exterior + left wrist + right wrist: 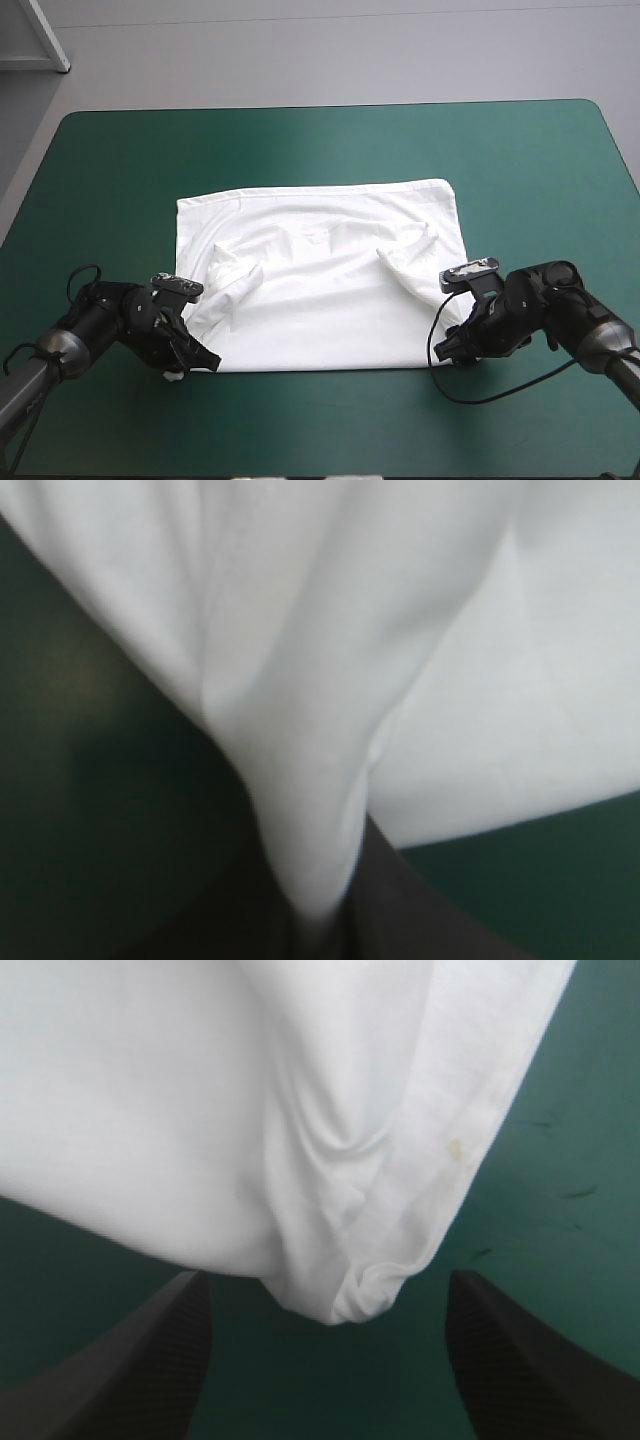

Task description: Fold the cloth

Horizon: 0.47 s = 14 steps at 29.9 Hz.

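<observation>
left gripper (pixel 197 362): black fingers pinched on the T-shirt (pixel 320 270) at its near-left corner, tips buried in cloth | T-shirt: spread flat mid-table (pixel 300 140), sleeves folded inward | right gripper (pixel 450 352): fingers (pixel 140 1370) apart, near-right hem corner lying between them, unclamped

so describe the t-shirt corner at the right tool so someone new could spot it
On the teal-green table lies a white T-shirt, spread flat; follow its near edge to the right end. That near right corner sits ungripped between the open fingers of the right tool, whereas the near left corner is pinched in the shut left tool.
</observation>
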{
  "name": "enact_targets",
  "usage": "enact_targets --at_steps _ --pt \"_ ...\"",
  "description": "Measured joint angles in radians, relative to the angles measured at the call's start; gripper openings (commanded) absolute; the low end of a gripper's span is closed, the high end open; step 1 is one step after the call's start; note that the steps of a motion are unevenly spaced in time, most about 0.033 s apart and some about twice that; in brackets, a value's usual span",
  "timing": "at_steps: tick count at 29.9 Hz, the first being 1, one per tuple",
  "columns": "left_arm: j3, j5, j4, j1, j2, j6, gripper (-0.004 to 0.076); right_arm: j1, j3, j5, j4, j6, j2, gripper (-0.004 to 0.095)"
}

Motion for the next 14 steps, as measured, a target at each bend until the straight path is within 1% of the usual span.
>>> enact_targets --at_steps 3,6,9,14 --pt "0.0 0.0 0.0 0.0 0.0 -0.003 0.0019 0.0 0.035 -0.044 0.015 -0.001 0.038 0.0567" --pt "0.0 0.0 0.0 0.0 0.0 -0.003 0.0019 0.0 0.065 -0.082 0.041 -0.018 0.056 0.0466" --pt "0.0 -0.003 0.0 0.0 0.0 -0.006 0.0019 0.0 0.08 -0.11 0.042 -0.026 0.053 0.0316" --pt "0.0 -0.003 0.0 0.0 0.002 -0.007 0.0019 0.0 0.093 -0.144 0.041 -0.046 0.048 0.0004"
